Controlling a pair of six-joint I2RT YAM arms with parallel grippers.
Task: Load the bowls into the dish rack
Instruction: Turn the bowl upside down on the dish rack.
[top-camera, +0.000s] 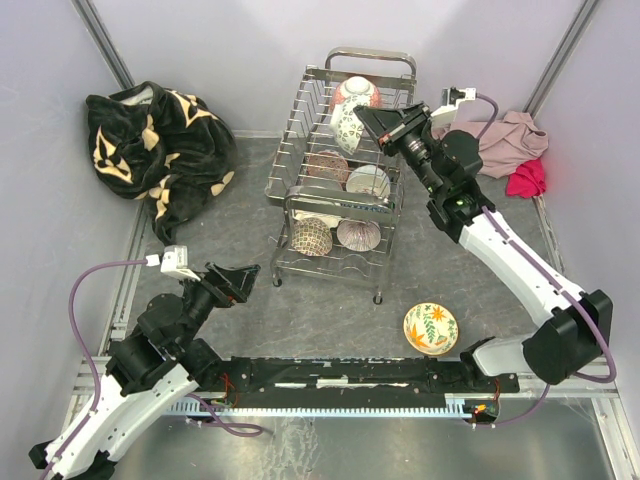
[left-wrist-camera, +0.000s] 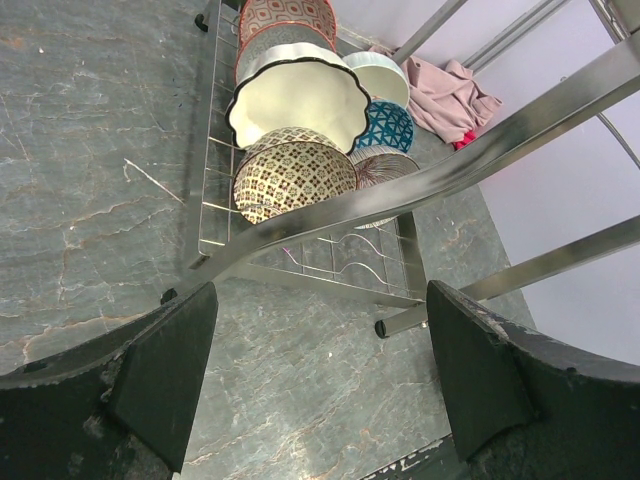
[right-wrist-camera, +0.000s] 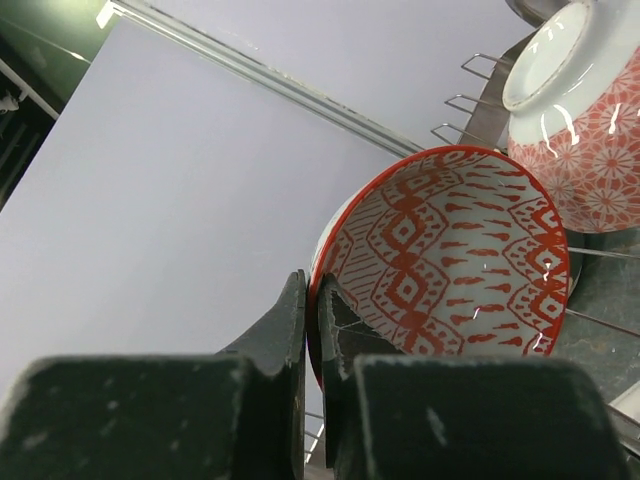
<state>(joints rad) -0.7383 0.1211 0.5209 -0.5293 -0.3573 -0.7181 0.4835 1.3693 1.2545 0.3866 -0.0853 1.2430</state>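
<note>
Top view: my right gripper (top-camera: 362, 120) pinches the rim of a red-patterned bowl (top-camera: 344, 128), standing it on edge so it slots into the dish rack (top-camera: 300, 110)'s upper tier. 1 leaf bowl (top-camera: 431, 328) waits on the table (top-camera: 320, 310).

Left wrist: my left gripper (left-wrist-camera: 320, 340) hangs wide open and empty, facing the rack.

Right wrist: jaws clamped on that rim.

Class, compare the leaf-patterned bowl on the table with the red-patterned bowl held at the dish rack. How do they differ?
The leaf-patterned bowl rests on the table; the red-patterned bowl is up at the dish rack. The leaf-patterned bowl sits mouth-up; the red-patterned bowl is tipped on edge. Nothing holds the leaf-patterned bowl; the right tool pinches the red-patterned bowl's rim. Both are round and patterned inside.
</note>
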